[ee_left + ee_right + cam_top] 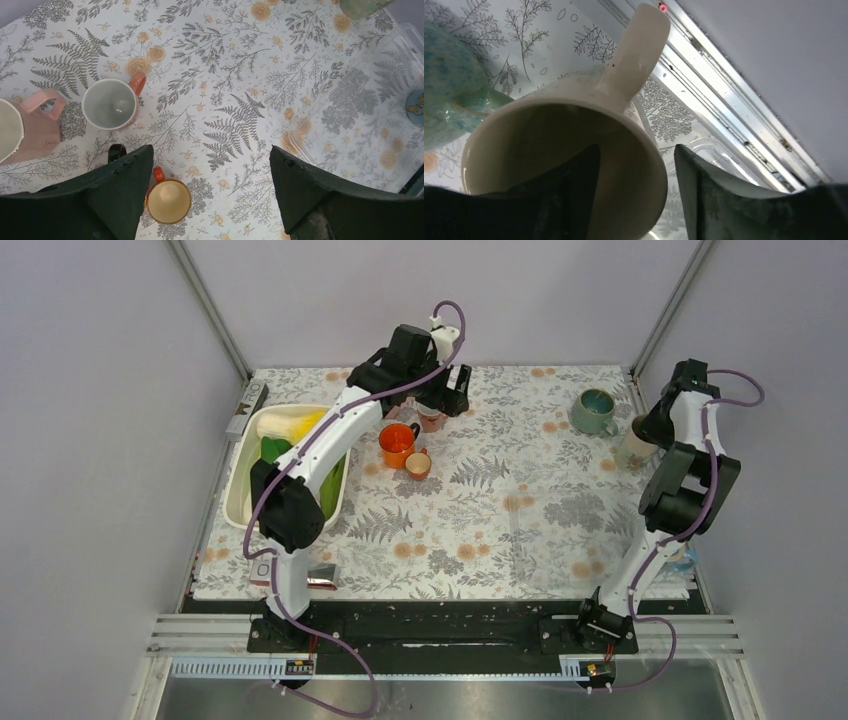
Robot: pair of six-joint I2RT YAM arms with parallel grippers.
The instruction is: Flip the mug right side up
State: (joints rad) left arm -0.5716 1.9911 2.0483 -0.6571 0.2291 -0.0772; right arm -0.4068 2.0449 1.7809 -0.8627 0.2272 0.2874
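Directly under the right hand (634, 155), the cream mug (549, 130) stands mouth-up, handle (636, 50) pointing away; the fingers (724, 200) straddle its wall, parted, the outer one just clear.

Pale lilac-grey walls (100, 390) close the cell in on three sides and meet slanted aluminium posts (210, 310) at the back corners, around a table (560, 500) under a white cloth (480, 530) printed with grey ferns and orange flowers, with a ribbed aluminium rail (200, 632) along the near edge, all in soft, even light.
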